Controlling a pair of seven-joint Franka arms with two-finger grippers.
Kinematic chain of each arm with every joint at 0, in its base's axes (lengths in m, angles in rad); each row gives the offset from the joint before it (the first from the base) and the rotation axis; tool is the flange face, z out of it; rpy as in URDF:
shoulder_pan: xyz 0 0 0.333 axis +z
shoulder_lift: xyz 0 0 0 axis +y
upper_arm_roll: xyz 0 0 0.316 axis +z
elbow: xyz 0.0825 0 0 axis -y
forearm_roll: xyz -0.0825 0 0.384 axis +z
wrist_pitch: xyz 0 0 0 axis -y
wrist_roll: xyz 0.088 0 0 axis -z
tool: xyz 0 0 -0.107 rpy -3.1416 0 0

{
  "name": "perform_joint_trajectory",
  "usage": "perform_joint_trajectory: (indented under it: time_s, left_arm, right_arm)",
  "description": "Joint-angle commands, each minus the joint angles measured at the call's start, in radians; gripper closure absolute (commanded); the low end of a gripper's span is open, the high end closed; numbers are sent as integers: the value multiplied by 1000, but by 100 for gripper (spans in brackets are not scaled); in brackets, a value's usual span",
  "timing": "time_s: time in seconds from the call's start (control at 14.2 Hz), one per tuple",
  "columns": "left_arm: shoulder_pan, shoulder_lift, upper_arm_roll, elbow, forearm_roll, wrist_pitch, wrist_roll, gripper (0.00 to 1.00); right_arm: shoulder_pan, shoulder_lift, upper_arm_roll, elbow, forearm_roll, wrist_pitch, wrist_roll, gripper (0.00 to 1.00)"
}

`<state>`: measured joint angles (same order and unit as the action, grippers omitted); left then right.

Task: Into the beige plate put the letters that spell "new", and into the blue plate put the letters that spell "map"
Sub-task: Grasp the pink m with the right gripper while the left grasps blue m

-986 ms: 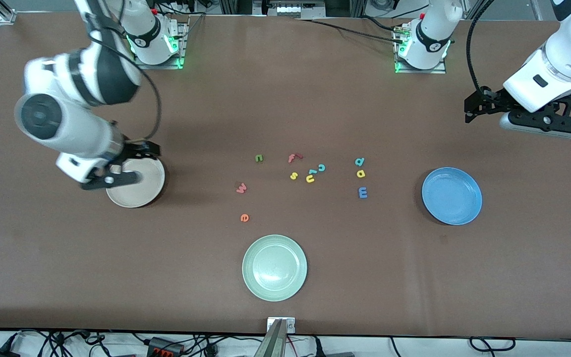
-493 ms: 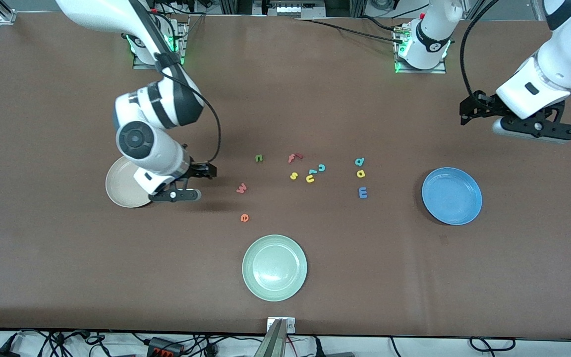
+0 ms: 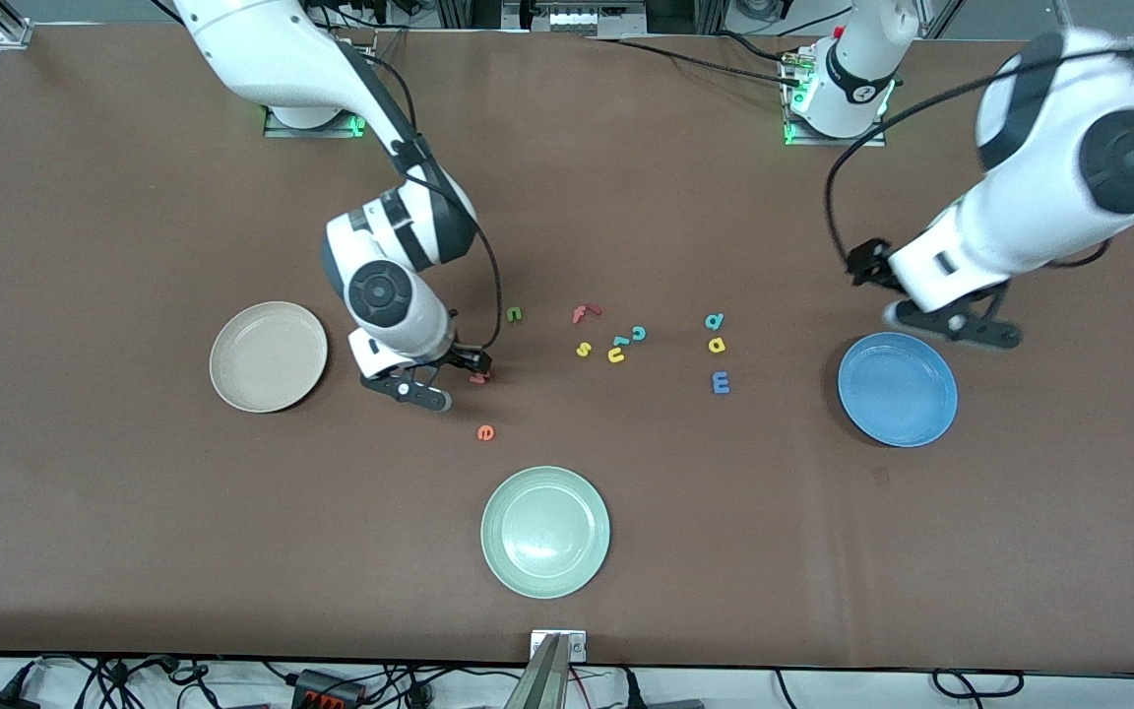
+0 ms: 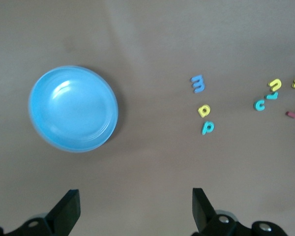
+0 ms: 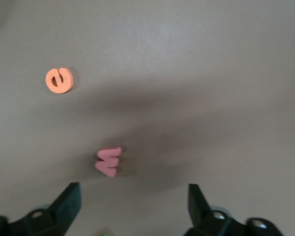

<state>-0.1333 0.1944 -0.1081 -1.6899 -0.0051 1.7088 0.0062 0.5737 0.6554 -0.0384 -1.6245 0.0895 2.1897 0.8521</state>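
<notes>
The beige plate (image 3: 269, 356) is seen empty toward the right arm's end of the table. At its 3 o'clock the right gripper (image 3: 473, 362) is held low over the salmon-pink w (image 3: 479, 377). In the right wrist view the right gripper (image 5: 132, 189) is shown with its fingers (image 5: 69, 199) spread wide and nothing between them, and the w (image 5: 109, 161) lies on the table just ahead of the gap, untouched. The orange e (image 3: 485, 432) is found at 6 o'clock from the w, and the dark green n (image 3: 514, 314) at 1 o'clock from it. The pale green plate (image 3: 545, 532) is placed at 5 o'clock from the e.

A loose cluster is seen at 3 o'clock from the n: the red f (image 3: 584, 313), the yellow s (image 3: 583, 349), the yellow u (image 3: 616, 355) and the teal c (image 3: 638, 333). Farther along at 3 o'clock, the teal p (image 3: 714, 320), the yellow a (image 3: 717, 345) and the blue m (image 3: 721, 382) are lined up, the p at 12 o'clock and the m at 6 o'clock.

The blue plate (image 3: 898, 389) is seen empty at 3 o'clock from the m. The left gripper (image 3: 867, 264) is held over bare table at 11 o'clock from that plate; in the left wrist view its fingers (image 4: 69, 209) are shown wide apart and empty.
</notes>
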Motion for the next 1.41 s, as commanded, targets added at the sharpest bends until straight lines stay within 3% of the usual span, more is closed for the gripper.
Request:
perform_joint_trajectory:
  time_s: [0.0, 0.21, 0.56, 0.92, 1.2, 1.34]
  left_arm:
    - [-66, 92, 7, 6, -13, 116, -23, 0]
    - [-98, 177, 7, -20, -12, 260, -211, 0]
    - [-135, 253, 7, -186, -12, 601, -422, 0]
    - [-164, 388, 8, -205, -9, 790, -482, 0]
    - [-177, 408, 8, -215, -9, 790, -479, 0]
    - [-181, 418, 8, -211, -7, 792, -468, 11]
  right_arm:
    - [9, 84, -9, 78, 6, 14, 82, 13]
    - [32, 99, -9, 75, 7, 52, 107, 26]
    - [32, 112, -9, 74, 9, 55, 116, 45]
    - [32, 119, -8, 74, 12, 55, 116, 47]
    - [32, 121, -8, 74, 13, 55, 116, 47]
    - [32, 124, -8, 74, 13, 56, 116, 47]
